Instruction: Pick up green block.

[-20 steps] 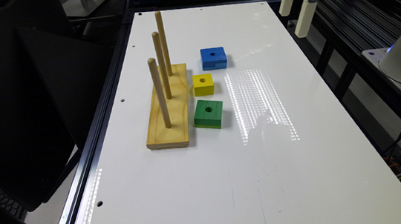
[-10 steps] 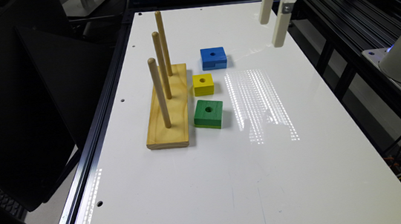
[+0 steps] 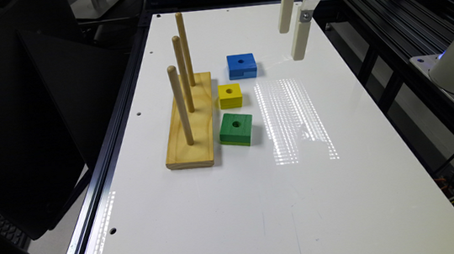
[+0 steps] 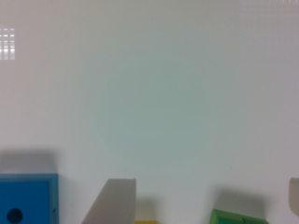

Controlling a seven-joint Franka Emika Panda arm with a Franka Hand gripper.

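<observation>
The green block (image 3: 235,129) lies flat on the white table (image 3: 261,208), its round hole facing up, beside the near end of the wooden peg base. In the wrist view a corner of the green block (image 4: 238,218) shows at the picture's edge. My gripper (image 3: 290,45) hangs above the table at the far end, toward the exterior view's right of the blue block, well apart from the green one. In the wrist view my gripper (image 4: 203,205) is open, with mostly bare table between its widely spread fingers (image 4: 112,203).
A blue block (image 3: 241,65) and a smaller yellow block (image 3: 230,95) lie in a row beyond the green one. The wooden base (image 3: 191,126) with three upright pegs stands just to the exterior view's left. Black monitors flank the table's left edge.
The gripper has moved toward the exterior view's left, closer to the blue block. The blocks have not moved.
</observation>
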